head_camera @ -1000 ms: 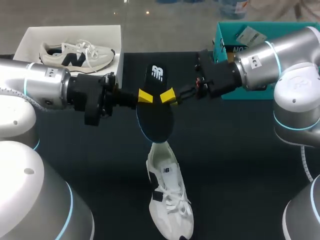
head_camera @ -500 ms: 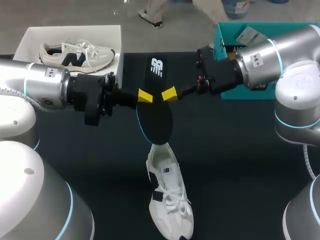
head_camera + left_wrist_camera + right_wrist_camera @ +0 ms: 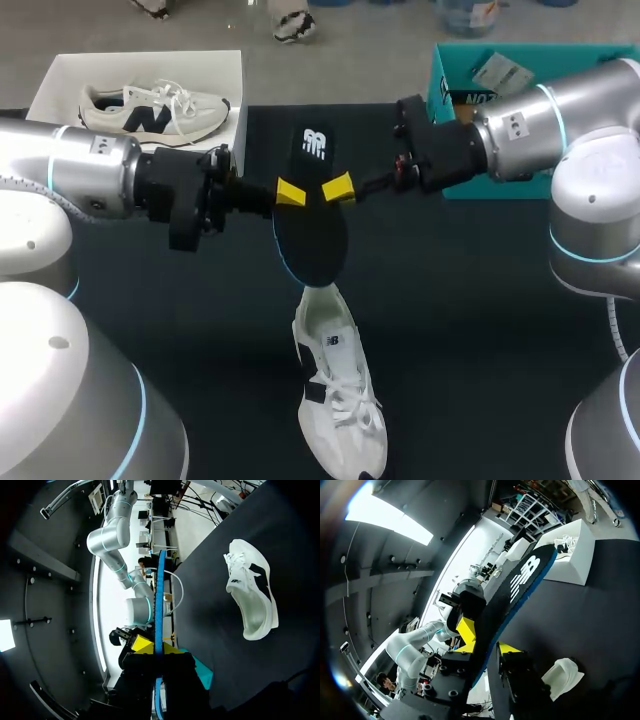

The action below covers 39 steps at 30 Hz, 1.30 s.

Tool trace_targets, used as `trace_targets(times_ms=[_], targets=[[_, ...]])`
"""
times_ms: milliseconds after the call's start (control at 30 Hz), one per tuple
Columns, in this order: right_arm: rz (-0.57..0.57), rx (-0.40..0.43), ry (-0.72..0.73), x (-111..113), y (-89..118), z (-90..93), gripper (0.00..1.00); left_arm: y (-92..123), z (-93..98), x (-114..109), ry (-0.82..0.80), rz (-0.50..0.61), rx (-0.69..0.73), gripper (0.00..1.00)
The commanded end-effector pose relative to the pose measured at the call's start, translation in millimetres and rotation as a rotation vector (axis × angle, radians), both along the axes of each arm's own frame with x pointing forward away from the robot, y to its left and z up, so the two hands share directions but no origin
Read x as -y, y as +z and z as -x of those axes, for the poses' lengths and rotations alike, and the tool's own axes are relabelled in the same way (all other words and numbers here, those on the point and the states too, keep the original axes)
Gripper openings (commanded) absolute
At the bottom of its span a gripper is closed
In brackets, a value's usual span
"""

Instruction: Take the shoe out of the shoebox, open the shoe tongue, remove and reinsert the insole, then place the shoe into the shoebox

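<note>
A black insole (image 3: 312, 215) with a blue edge hangs in the air above the table's middle. My left gripper (image 3: 290, 192) comes in from the left and is shut on the insole's left edge; in the left wrist view the insole (image 3: 159, 605) stands edge-on between its yellow tips (image 3: 159, 647). My right gripper (image 3: 338, 187) sits at the insole's right edge, and in the right wrist view the insole (image 3: 515, 595) runs past it (image 3: 487, 647). A white shoe (image 3: 340, 400) lies on the dark table below the insole, toe towards the front.
An open white shoebox (image 3: 60, 75) at the back left holds a second white shoe (image 3: 150, 110). A teal box (image 3: 450, 80) stands at the back right, behind my right arm.
My right gripper's yellow tip has shifted slightly up along the insole's right edge. The left arm, the insole and the shoe on the table have kept still.
</note>
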State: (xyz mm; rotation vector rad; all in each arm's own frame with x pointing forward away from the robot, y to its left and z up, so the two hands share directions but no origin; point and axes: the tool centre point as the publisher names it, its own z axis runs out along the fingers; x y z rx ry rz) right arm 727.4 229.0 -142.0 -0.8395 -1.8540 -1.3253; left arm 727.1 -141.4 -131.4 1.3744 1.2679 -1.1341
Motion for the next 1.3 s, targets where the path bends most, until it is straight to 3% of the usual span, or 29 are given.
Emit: trace_targets(times_ms=[33,100,400,433,467,500,1000,1033,1067,1100,1133,1300], targets=[[-0.003,-0.002,0.002,-3.6,-0.9,0.0,0.49,-1.0,-0.3,1.5,0.001,0.002,0.002,0.00],[-0.005,-0.003,0.006,-5.1,-0.1,0.6,0.53,-1.0,-0.3,1.5,0.001,0.002,0.002,0.00],[-0.020,-0.002,0.018,-8.2,1.2,0.8,0.45,-1.0,-0.3,1.5,0.001,0.002,0.002,0.00],[-0.023,-0.001,0.022,-9.1,1.6,0.9,0.41,-1.0,-0.3,1.5,0.001,0.002,0.002,0.00],[-0.025,0.000,0.023,-9.6,1.9,1.0,0.27,-1.0,-0.3,1.5,0.001,0.002,0.002,0.00],[-0.028,0.003,0.024,-9.6,1.9,1.1,0.00,-1.0,-0.3,1.5,0.001,0.002,0.002,0.00],[-0.029,0.070,0.016,-4.5,5.0,-0.3,0.00,-1.0,-0.3,1.5,0.001,0.002,0.002,0.00],[-0.020,0.073,0.020,-4.3,5.1,-0.5,0.00,-1.0,-0.3,1.5,0.001,0.002,0.002,0.03],[-0.010,0.074,0.024,-3.6,5.0,-1.3,0.00,-0.5,0.6,1.5,-0.014,-0.006,-0.028,0.39],[-0.004,0.077,0.023,-2.2,4.4,-2.3,0.00,0.1,1.6,1.7,-0.023,-0.010,-0.046,0.93],[0.004,0.081,0.021,-0.1,3.2,-3.7,0.00,1.5,3.2,1.2,-0.030,-0.022,-0.054,1.00],[0.034,0.091,0.013,11.5,-5.5,-13.2,0.00,8.2,16.5,-6.1,-0.088,-0.031,-0.156,1.00]])
